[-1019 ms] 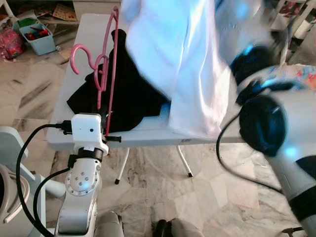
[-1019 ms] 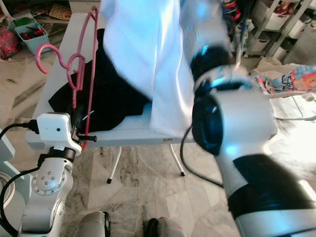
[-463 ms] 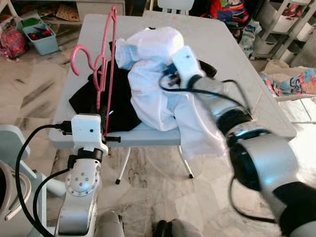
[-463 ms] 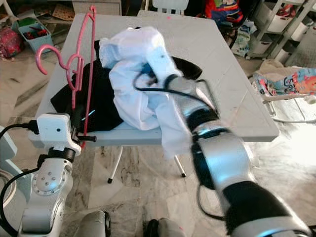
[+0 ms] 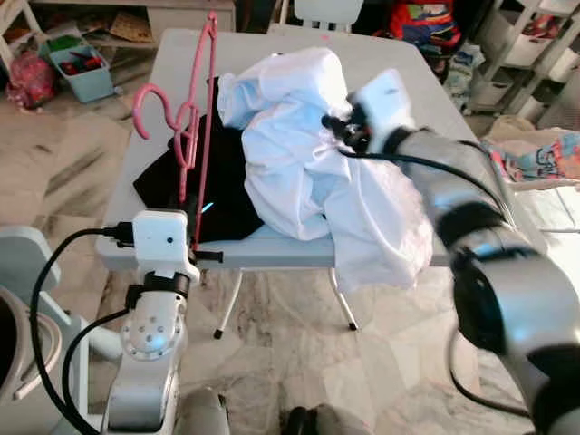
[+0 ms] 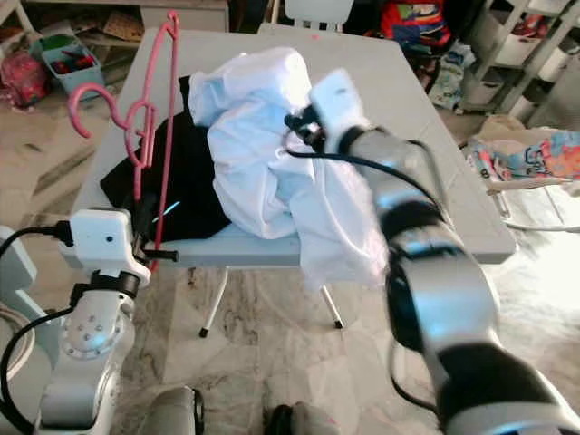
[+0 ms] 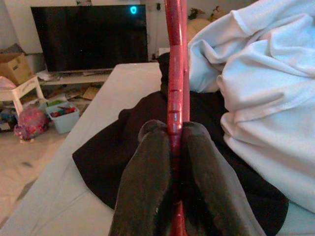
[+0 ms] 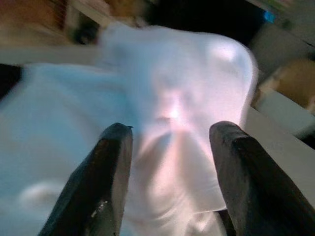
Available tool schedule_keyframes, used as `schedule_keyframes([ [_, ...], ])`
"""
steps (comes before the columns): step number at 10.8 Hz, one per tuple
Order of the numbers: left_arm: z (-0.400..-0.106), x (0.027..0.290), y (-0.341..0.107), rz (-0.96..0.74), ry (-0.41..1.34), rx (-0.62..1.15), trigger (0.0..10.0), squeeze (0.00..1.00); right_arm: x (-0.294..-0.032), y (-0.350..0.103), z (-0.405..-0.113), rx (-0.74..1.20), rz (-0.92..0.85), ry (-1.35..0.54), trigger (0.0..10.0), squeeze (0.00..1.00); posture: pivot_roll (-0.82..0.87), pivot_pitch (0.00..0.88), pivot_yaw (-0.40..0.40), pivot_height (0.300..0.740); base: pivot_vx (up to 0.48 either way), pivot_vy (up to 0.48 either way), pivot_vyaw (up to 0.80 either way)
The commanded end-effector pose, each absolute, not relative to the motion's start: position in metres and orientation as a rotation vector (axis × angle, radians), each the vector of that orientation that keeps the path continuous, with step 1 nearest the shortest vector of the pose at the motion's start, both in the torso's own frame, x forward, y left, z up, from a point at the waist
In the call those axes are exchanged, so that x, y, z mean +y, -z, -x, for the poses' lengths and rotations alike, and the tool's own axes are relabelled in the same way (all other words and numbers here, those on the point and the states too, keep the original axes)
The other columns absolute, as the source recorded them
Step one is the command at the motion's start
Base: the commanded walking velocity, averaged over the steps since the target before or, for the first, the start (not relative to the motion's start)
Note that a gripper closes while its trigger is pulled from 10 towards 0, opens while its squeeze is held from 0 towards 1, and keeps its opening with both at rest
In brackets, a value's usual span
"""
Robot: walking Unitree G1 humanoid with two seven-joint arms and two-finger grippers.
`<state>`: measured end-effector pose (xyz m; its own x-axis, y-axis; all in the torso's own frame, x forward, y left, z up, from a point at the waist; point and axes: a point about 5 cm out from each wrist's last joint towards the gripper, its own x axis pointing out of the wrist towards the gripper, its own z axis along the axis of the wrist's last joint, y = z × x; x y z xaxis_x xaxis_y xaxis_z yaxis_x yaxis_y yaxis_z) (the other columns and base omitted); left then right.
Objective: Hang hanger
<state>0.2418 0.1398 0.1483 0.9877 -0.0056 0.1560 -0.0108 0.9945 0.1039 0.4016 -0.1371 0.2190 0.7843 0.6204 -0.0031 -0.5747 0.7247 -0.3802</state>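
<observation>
Across the upper middle of the head views we see the grey folding table (image 5: 471, 154), and on it a black garment (image 5: 217, 190) at centre left with a crumpled white garment (image 5: 308, 172) heaped over it, one fold spilling off the near edge toward the lower centre. Our right arm reaches in from the lower right, and the right gripper (image 8: 170, 162) sits at the right edge of the heap; the right wrist view tells us what the head views cannot, namely that its two fingers (image 8: 106, 182) stand wide apart with white cloth between them, gripping nothing. The pink hanger (image 5: 195, 118) rises upright at the upper left of the head views, hook to the left, its lower bar running down to our left gripper (image 7: 172, 147) near the table's front edge at lower left. In the left wrist view we see those fingers pinched tight on the hanger's bar, and beyond them a dark television (image 7: 88, 34) that the head views leave out. A second ago the white garment was lifted high across the frame; half a second ago it had dropped onto the table, and our right arm has since swung further right, while the hanger has kept its place.
</observation>
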Motion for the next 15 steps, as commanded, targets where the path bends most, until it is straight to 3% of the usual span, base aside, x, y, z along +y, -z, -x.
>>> schedule_keyframes([
  [1,-0.242,0.137,-0.147,-0.104,0.017,-0.145,10.0,0.00,-0.150,-0.215,-0.392,-0.140,0.342,-0.727,10.0,1.00,0.11,0.056,-0.097,0.740,0.000,0.000,0.00],
  [4,-0.240,0.134,-0.142,-0.091,0.039,-0.127,10.0,0.00,-0.183,-0.181,-0.337,0.017,0.376,-0.951,10.0,1.00,0.07,0.058,-0.090,0.740,0.000,0.000,0.00],
  [5,-0.242,0.131,-0.141,-0.085,0.054,-0.127,10.0,0.00,-0.202,-0.177,-0.327,0.074,0.472,-0.871,10.0,1.00,0.05,0.049,-0.085,0.740,0.000,0.000,0.00],
  [7,-0.246,0.129,-0.142,-0.081,0.066,-0.135,10.0,0.00,-0.212,-0.181,-0.317,0.125,0.571,-0.813,10.0,1.00,0.04,0.043,-0.079,0.740,0.000,0.000,0.00],
  [10,-0.245,0.126,-0.140,-0.079,0.082,-0.130,10.0,0.00,-0.217,-0.147,-0.301,0.335,0.521,-0.731,10.0,1.00,0.04,0.044,-0.072,0.740,0.000,0.000,0.00],
  [11,-0.246,0.126,-0.141,-0.077,0.083,-0.132,10.0,0.00,-0.210,-0.135,-0.301,0.368,0.437,-0.655,10.0,0.16,0.04,0.044,-0.074,0.740,0.000,0.000,0.00],
  [12,-0.245,0.127,-0.141,-0.078,0.081,-0.131,10.0,0.00,-0.201,-0.120,-0.304,0.393,0.346,-0.540,10.0,0.00,0.05,0.048,-0.077,0.740,0.000,0.000,0.00],
  [13,-0.244,0.127,-0.141,-0.079,0.079,-0.129,10.0,0.00,-0.197,-0.113,-0.307,0.400,0.300,-0.453,10.0,0.00,0.05,0.048,-0.077,0.740,0.000,0.000,0.00],
  [14,-0.244,0.128,-0.141,-0.080,0.079,-0.128,10.0,0.00,-0.191,-0.104,-0.308,0.396,0.232,-0.367,0.0,0.00,0.06,0.050,-0.077,0.740,0.000,0.000,0.00],
  [15,-0.245,0.128,-0.141,-0.081,0.079,-0.128,10.0,0.00,-0.180,-0.099,-0.310,0.398,0.191,-0.320,0.0,0.00,0.06,0.053,-0.078,0.740,0.000,0.000,0.00],
])
